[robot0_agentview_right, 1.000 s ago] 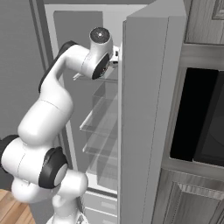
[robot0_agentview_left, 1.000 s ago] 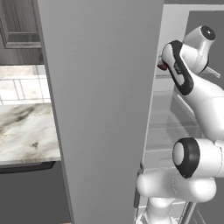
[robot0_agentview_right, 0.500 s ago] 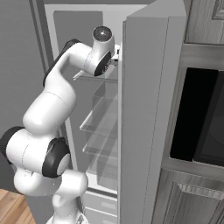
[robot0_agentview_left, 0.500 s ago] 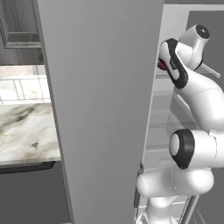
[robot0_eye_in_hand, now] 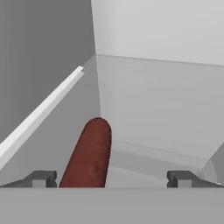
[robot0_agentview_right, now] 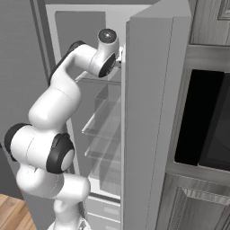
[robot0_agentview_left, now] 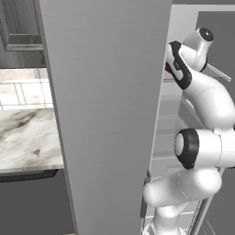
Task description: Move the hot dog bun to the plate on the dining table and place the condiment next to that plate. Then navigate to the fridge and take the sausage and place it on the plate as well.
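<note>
Arm bent high into the fridge (robot0_agentview_right: pixel 152 112), gripper (robot0_eye_in_hand: pixel 111 178) spread wide, sausage (robot0_eye_in_hand: pixel 89 155) lower centre between fingertips, ungrasped

You're looking at the top glass shelf (robot0_eye_in_hand: pixel 144 131) inside the fridge (robot0_agentview_right: pixel 152 112). The sausage (robot0_eye_in_hand: pixel 89 153) lies directly on it, lengthwise away from you, between the two fingertips (robot0_eye_in_hand: pixel 41 178) and closer to the one on the hand view's left.
</note>
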